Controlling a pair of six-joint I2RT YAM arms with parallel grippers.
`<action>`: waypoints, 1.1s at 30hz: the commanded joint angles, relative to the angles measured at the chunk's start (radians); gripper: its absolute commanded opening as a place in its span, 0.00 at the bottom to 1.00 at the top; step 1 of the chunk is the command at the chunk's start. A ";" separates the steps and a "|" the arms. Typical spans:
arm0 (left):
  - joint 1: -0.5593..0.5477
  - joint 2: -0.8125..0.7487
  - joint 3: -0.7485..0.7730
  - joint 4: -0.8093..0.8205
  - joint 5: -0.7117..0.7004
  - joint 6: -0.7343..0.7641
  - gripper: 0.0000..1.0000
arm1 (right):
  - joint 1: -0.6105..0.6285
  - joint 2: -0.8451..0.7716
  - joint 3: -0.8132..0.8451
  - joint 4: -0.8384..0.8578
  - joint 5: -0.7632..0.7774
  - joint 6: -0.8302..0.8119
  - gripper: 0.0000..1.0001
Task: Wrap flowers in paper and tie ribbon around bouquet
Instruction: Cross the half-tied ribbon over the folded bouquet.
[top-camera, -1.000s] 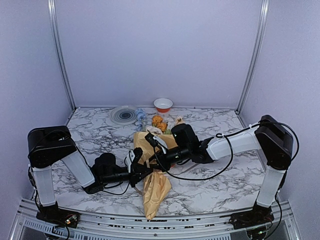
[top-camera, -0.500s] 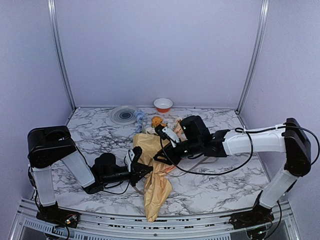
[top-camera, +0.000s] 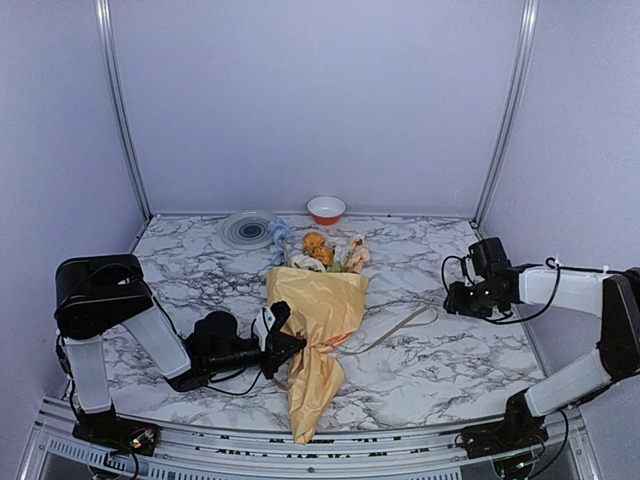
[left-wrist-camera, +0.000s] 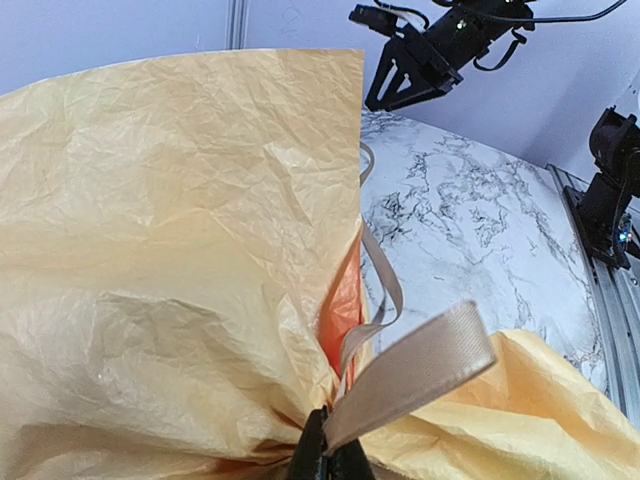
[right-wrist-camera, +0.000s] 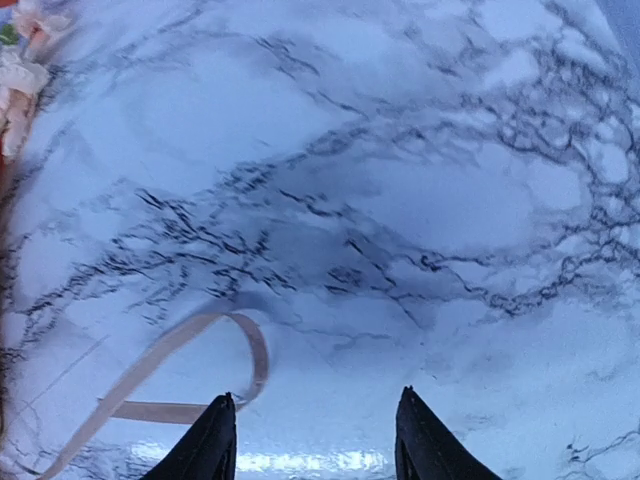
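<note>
The bouquet (top-camera: 318, 310) lies in the middle of the marble table (top-camera: 440, 370), with its wide end pointing to 12 o'clock and its thin tail pointing to 6 o'clock. The flowers (top-camera: 320, 245) peek out at the wide end, orange, cream and pale pink. The paper (left-wrist-camera: 180, 200) is tan-yellow and crinkly, and a bit of orange shows inside the fold. The left gripper (top-camera: 285, 345) sits at the bouquet's 9 o'clock side, right at the pinched waist. In the left wrist view its black fingers (left-wrist-camera: 322, 460) are tight together on the ribbon (left-wrist-camera: 420, 375), which sticks up from them as a flat beige strip. From the waist the ribbon (top-camera: 395, 328) runs over the table toward 3 o'clock and bends back in a loop. The right gripper (top-camera: 455, 300) is at 3 o'clock from the bouquet, well apart from it. Its two fingers (right-wrist-camera: 212, 445) are apart with nothing between them, and they hang over the bare marble. The ribbon's loop (right-wrist-camera: 190, 345) lies just left of them, near the 8 o'clock side of the right wrist view. At the far edge, near 12 o'clock, stand a white and orange bowl (top-camera: 326, 209) and a grey plate (top-camera: 249, 229)
</note>
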 joint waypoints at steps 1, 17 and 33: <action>-0.010 -0.035 0.006 -0.035 -0.017 0.030 0.00 | -0.027 0.093 -0.010 -0.007 -0.084 0.007 0.53; -0.016 -0.049 0.020 -0.082 -0.016 0.040 0.00 | -0.007 0.101 0.093 -0.082 0.059 -0.016 0.38; -0.020 -0.061 0.019 -0.111 -0.021 0.043 0.00 | 0.052 0.301 0.158 -0.061 -0.040 -0.084 0.32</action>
